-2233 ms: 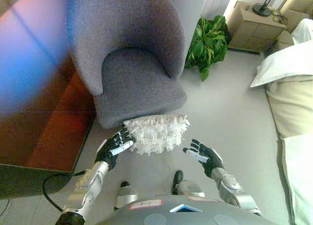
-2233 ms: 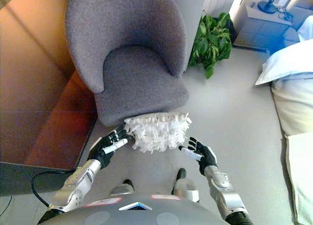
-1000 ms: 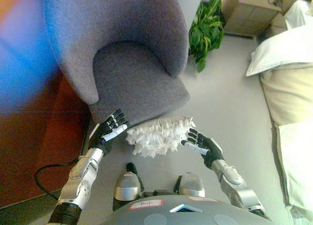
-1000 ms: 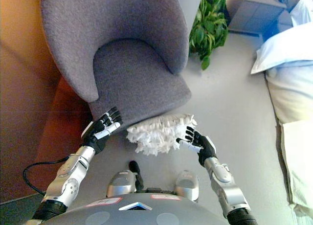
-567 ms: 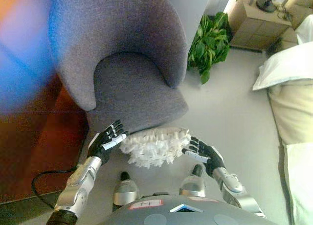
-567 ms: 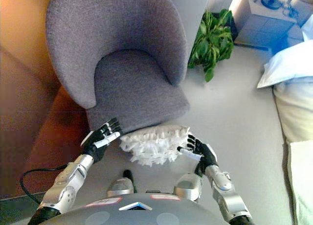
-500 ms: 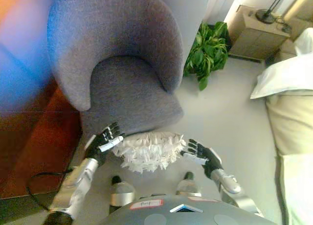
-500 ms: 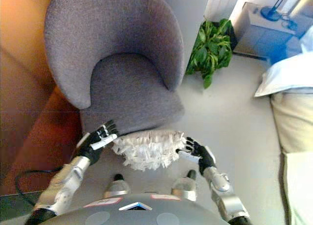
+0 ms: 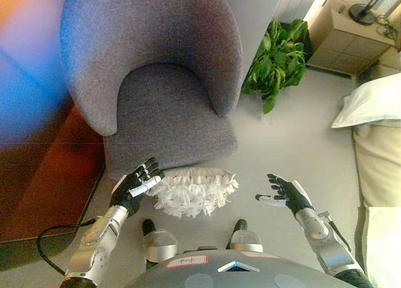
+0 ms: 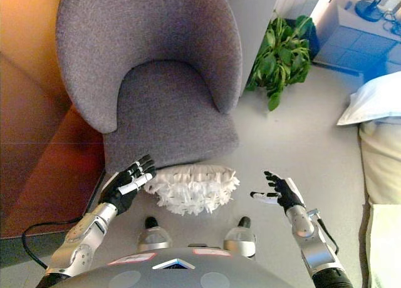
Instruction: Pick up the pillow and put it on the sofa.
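The white ruffled pillow [image 9: 191,191] lies on the floor against the front of the grey armchair [image 9: 169,113], the sofa of the task. My left hand [image 9: 135,186] is open, with its fingers straight, right at the pillow's left edge. My right hand [image 9: 285,194] is open with spread fingers and stands well apart from the pillow's right edge, over bare floor. Neither hand holds anything. The armchair's seat is bare.
A green potted plant [image 9: 276,53] stands right of the armchair. A bed with a white pillow [image 9: 373,100] runs along the right edge, with a nightstand [image 9: 344,34] behind it. A dark wooden surface [image 9: 44,175] borders the left.
My right hand has drawn away to the right from the pillow's right edge. My left hand stays at the left edge. The camera has shifted a little.
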